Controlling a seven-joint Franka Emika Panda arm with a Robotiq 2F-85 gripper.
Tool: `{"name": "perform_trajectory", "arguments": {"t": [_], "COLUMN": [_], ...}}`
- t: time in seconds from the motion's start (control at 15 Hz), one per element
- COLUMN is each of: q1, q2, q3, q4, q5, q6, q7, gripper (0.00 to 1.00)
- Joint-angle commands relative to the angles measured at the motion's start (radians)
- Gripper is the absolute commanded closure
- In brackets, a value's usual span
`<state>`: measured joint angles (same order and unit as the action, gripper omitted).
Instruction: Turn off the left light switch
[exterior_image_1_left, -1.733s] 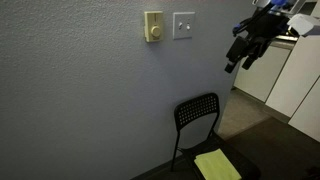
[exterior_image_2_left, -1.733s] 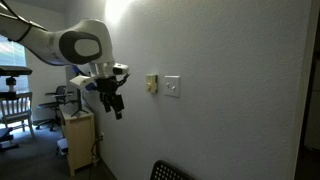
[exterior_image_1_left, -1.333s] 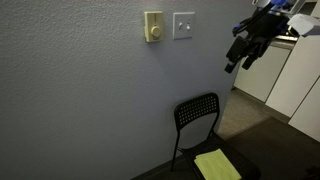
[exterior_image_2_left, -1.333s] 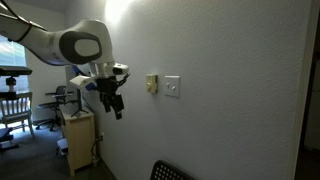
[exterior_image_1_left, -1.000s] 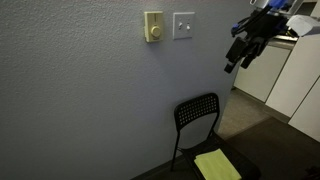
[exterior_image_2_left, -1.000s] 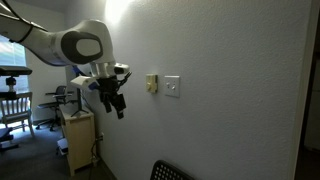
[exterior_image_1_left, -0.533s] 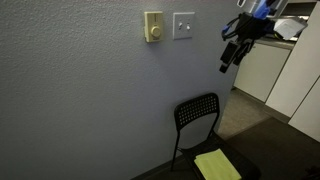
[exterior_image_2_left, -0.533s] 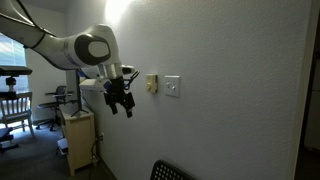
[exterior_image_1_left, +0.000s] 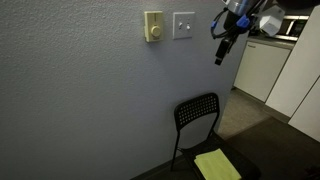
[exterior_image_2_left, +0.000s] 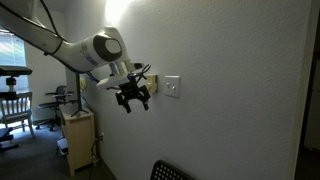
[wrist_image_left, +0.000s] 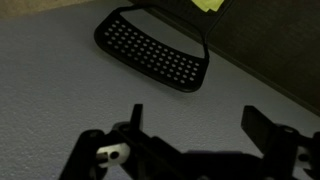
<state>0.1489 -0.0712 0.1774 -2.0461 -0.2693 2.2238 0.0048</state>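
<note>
The left light switch sits in a white, nearly square wall plate (exterior_image_1_left: 183, 25) on the grey wall; it also shows in an exterior view (exterior_image_2_left: 172, 87). My gripper (exterior_image_1_left: 219, 55) hangs in the air to the side of the plate and a little below it, apart from the wall plate. In an exterior view it is just beside the plate (exterior_image_2_left: 136, 102). In the wrist view the two fingers (wrist_image_left: 195, 118) stand wide apart with nothing between them. The plate is out of the wrist view.
A cream-yellow plate with a round knob (exterior_image_1_left: 153, 26) is next to the white plate. A black perforated chair (exterior_image_1_left: 198, 125) stands below against the wall, with a yellow-green cloth (exterior_image_1_left: 217, 165) on its seat. White cabinets (exterior_image_1_left: 268, 70) stand at the side.
My gripper has moved along the wall toward the white plate and risen a little. The switch plates and the chair have not moved.
</note>
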Motion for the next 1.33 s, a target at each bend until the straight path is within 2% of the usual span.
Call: {"name": "perform_trajectory", "arguments": {"t": [0.0,0.07,0.13,0.4,0.6,0.87,1.27], "q1": [0.002,0.005,0.007,0.009,0.013,0.023,0.074], "q2": [0.075,0.083,0.043,0.068,0.071,0.127,0.264], "q3": [0.000,-0.001,-0.003,-0.004,-0.001,0.002,0.022], "q4": [0.101,0.114,0.059,0.091,0.081,0.158,0.348], "q5": [-0.120,-0.141,-0.101,-0.123,-0.245,-0.409,-0.551], "q6": [-0.060,-0.059,-0.028,-0.035,-0.020,-0.031,-0.056], "q7": [-0.110,-0.130,-0.074,-0.108,-0.096,-0.143,-0.280], "gripper": [0.00,0.00,0.00,0.00,0.00,0.00,0.00]}}
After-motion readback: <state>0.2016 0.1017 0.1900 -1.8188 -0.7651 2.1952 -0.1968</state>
